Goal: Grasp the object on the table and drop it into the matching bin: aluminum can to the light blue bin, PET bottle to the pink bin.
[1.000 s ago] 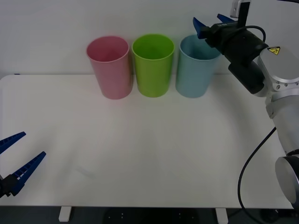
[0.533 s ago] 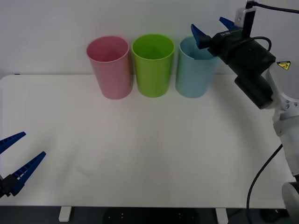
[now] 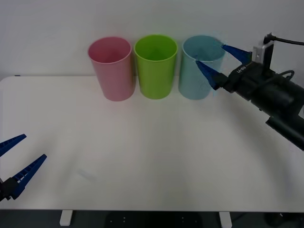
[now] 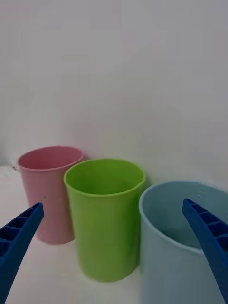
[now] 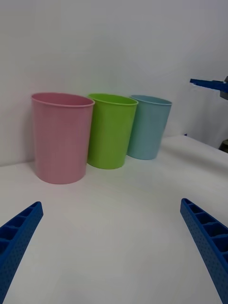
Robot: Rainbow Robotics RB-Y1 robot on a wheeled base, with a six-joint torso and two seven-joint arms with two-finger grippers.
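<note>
The light blue bin (image 3: 194, 81) stands at the right end of a row at the back of the white table (image 3: 152, 142); the pink bin (image 3: 113, 71) is at the left end. My right gripper (image 3: 209, 53) is open and holds nothing. It hovers at the light blue bin's right rim, fingers pointing left. From the right wrist view the open gripper (image 4: 113, 204) faces the light blue bin (image 4: 173, 259) and the pink bin (image 4: 45, 190). My left gripper (image 3: 34, 147) waits open at the table's front left. The aluminum can is out of view.
A lime green bin (image 3: 155, 71) stands between the pink and light blue ones, nearly touching both. A white wall rises right behind the row. The right arm's black body (image 3: 273, 102) stretches over the table's right side.
My right gripper has moved from above the light blue bin's rim toward the front of the table, staying at about the same height. The left gripper has not moved.
</note>
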